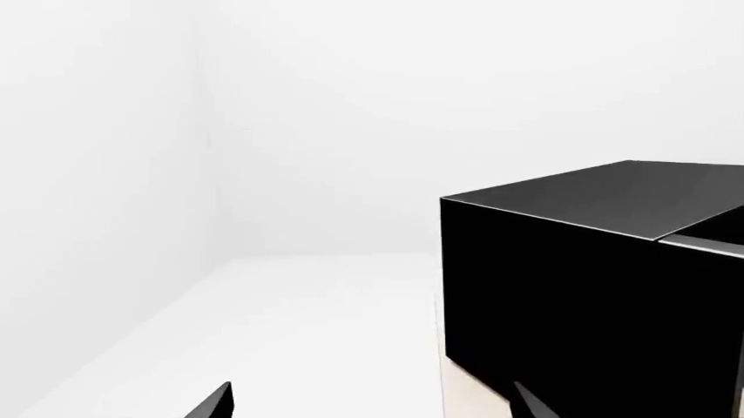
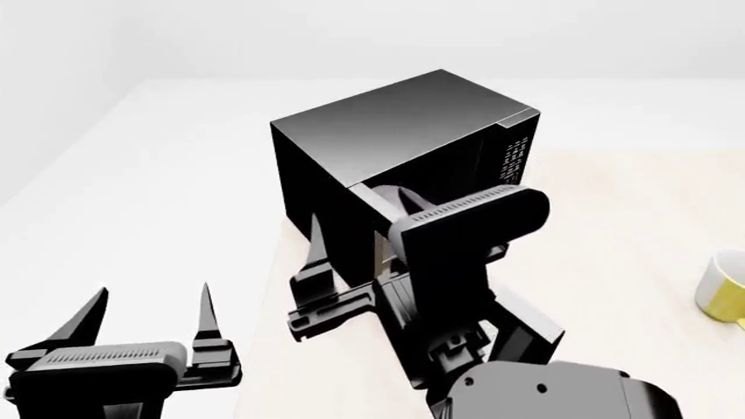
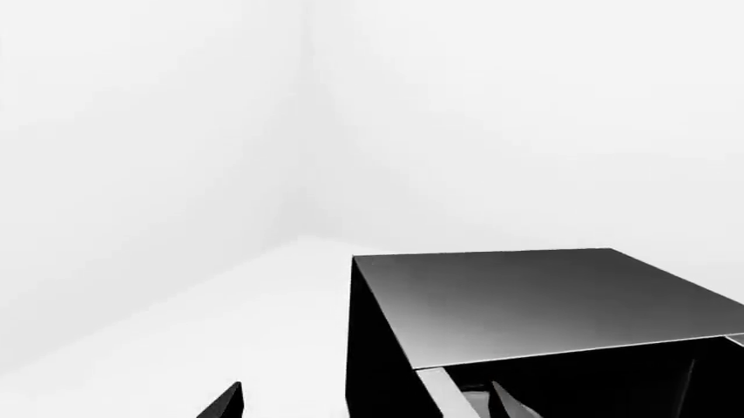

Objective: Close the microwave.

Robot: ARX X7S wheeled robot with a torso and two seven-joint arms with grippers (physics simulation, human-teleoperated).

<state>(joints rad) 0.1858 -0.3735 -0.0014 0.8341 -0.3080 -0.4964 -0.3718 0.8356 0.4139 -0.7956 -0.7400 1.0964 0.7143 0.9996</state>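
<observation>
Head view: microwave [image 2: 385, 131] door ajar

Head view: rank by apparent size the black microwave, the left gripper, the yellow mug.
1. Glossy black box microwave, though the right arm hides part of it.
2. Left gripper, black and nearer the camera, so it looks inflated.
3. Yellow mug, cut off at the picture's edge, so unsure.

Head view high, looking down; both wrist views low, close, sharing the microwave [image 2: 396, 131] top.
</observation>
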